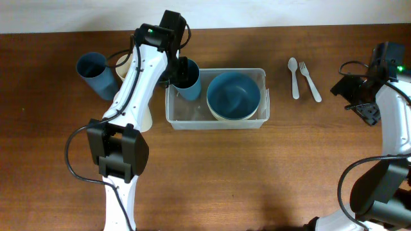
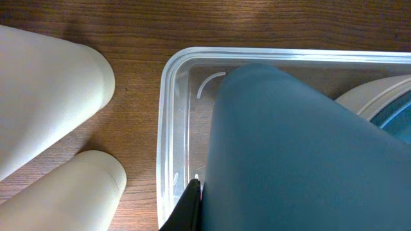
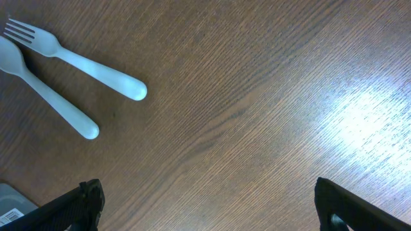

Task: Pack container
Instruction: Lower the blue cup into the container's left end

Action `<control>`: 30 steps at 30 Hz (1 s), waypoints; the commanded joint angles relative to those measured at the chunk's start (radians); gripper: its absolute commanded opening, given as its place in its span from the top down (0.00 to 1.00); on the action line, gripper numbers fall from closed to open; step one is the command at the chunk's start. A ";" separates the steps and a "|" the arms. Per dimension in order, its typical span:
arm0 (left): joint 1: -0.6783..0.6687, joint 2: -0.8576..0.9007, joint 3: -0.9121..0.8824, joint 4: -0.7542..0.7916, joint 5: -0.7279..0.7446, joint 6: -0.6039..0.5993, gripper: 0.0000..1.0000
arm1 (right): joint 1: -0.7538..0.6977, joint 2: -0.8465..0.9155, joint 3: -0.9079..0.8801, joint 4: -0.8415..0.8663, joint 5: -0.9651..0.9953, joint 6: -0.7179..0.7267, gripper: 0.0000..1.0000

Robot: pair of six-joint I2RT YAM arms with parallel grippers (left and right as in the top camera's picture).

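The dark blue plastic tumbler (image 2: 289, 147) fills my left wrist view. My left pincer (image 1: 178, 69) is clenched on its wall near the lip, and one black fingertip (image 2: 190, 206) shows against its side. It hangs inside the clear rectangular plastic container (image 2: 166, 128), at the bin's 9 o'clock end, leaning a little. I cannot tell whether its base touches the floor of the bin.

To do this step well, I judge I should lower it straight and square it up near the 9 o'clock wall. I should let go only once the base sits flat, since a tilted tumbler may topple when I release. I should also lift out vertically so the fingers do not drag the lip or shove the light bin.

The container sits at mid-bench (image 1: 257, 173). Its 3 o'clock half holds a round blue bowl (image 1: 233, 95) nested in a cream bowl (image 1: 225, 117).

Outside the bin, toward 9 o'clock, stand another blue tumbler (image 1: 96, 74) and two cream tumblers, one near (image 2: 77, 192) and one farther (image 2: 45, 96).

Off toward 2 o'clock lie a white plastic spoon (image 1: 294, 77) and a white plastic fork (image 1: 310, 81), side by side. My right pincer (image 3: 205, 199) hovers released and empty beyond them, at about 3 o'clock.
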 commanded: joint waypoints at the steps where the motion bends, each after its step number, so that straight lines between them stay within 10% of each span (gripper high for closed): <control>1: 0.003 0.006 0.005 0.007 -0.017 0.013 0.98 | -0.001 0.001 -0.007 0.003 0.019 0.001 0.01; 30: 0.003 0.010 0.003 -0.037 -0.022 0.013 0.98 | -0.001 0.001 -0.007 0.003 0.019 0.001 0.01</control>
